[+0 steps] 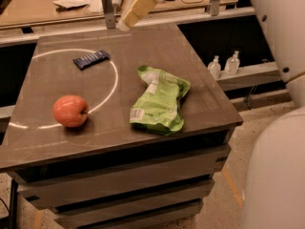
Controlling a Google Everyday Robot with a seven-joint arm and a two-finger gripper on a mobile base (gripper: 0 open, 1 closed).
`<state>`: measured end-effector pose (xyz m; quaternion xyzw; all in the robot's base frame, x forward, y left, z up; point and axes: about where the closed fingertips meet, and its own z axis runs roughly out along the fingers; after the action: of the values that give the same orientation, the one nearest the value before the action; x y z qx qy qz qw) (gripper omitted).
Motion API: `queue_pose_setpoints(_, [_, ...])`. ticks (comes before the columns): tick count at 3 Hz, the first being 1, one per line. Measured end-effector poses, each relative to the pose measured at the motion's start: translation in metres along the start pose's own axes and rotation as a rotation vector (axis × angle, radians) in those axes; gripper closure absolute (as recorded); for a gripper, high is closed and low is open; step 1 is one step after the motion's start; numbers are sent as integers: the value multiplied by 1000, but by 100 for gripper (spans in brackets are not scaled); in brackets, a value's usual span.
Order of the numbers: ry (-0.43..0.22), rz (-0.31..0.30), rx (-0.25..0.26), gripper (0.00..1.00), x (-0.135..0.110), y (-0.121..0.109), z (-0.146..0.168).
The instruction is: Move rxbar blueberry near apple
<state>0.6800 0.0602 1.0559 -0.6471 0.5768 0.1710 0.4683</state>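
Note:
The rxbar blueberry (pixel 91 58), a small dark navy bar, lies flat at the far left of the table, on a white circle of reflected light. The red-orange apple (pixel 70 111) sits at the near left of the table, well in front of the bar. My gripper (pixel 126 22), cream-coloured, hangs above the far edge of the table. It is to the right of the bar and beyond it, touching nothing and holding nothing that I can see.
A large light-green snack bag (pixel 159 99) lies right of centre on the dark table (pixel 190 66). A white circle of light is reflected in the tabletop. Two small bottles (pixel 224 65) stand on a ledge to the right. A cluttered bench runs behind the table.

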Motion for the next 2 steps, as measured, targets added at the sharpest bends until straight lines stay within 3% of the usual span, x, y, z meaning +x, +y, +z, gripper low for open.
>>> queue_pose_setpoints(1, [-29,22,13,0,2,-14,35])
queue_pose_setpoints(2, [26,83,50,0,21,-27,90])
